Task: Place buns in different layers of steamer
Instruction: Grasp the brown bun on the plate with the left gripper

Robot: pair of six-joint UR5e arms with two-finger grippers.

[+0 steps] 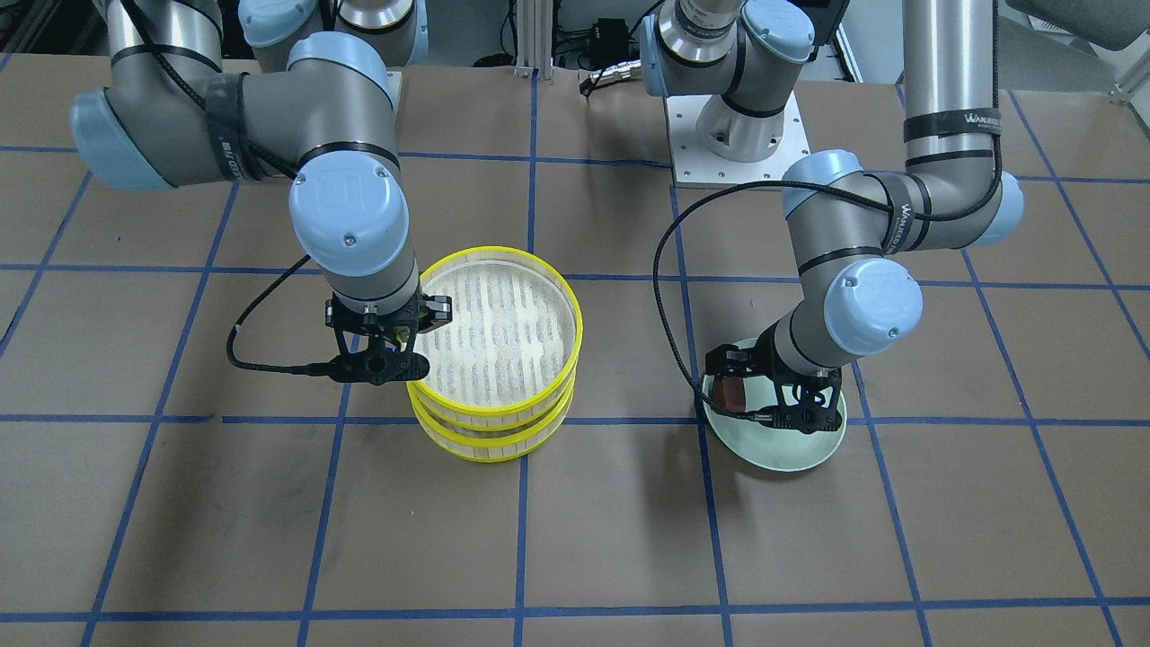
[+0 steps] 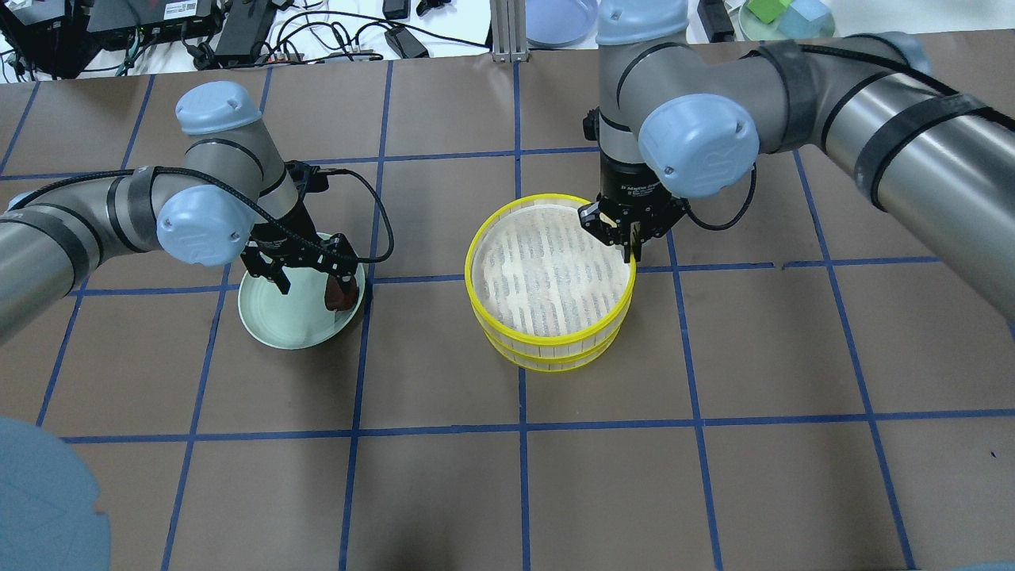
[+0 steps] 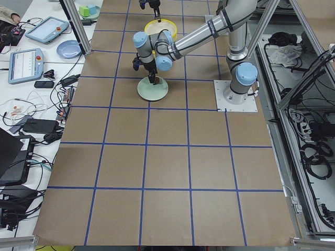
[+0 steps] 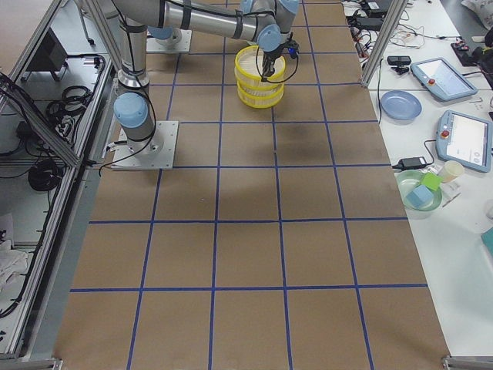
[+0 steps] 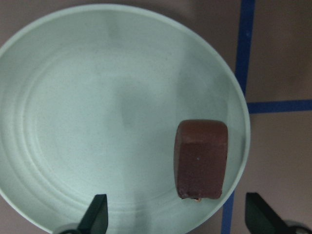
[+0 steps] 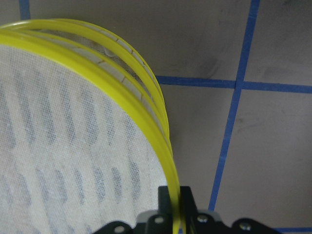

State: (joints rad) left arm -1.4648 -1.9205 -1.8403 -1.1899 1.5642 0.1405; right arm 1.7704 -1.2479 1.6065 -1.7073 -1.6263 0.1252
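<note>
Okay, writing first: the black strap point(image 1: 952, 121) on the left arm carried white lettering that started "WAN", and I couldn't make out the rest. The label on the right wrist in the overhead feed was too small for me. The table point(image 2: 714, 357) was brown sheeting squared off with blue tape point(image 2: 519, 428). Along its far side ran a white bench with two pendants point(image 4: 466, 139), a blue dish point(image 4: 400, 104), a green bowl of blocks point(image 4: 420, 193) and a tangle of cables. Aluminium posts framed the cell. On my left wrist feed the bun point(image 5: 201, 158) was a dark reddish-brown block lying flat on the plate point(image 5: 73, 97), close to its rim. Its long axis ran straight away from the camera, one short end toward the fingers. The left gripper point(image 5: 175, 209) hung over the plate with its fingers spread wide. It touched nothing, and the bun sat nearer the right-hand fingertip in that feed. Over on the right, the two trays stood stacked, top tray point(image 2: 476, 254) tilted and partly lifted off the lower tray point(image 1: 490, 447), well apart from the plate. The right gripper point(image 6: 174, 204) was pinched onto the top tray's yellow rim, one finger inside and one outside. Its mesh floor was bare as far as I saw.
</note>
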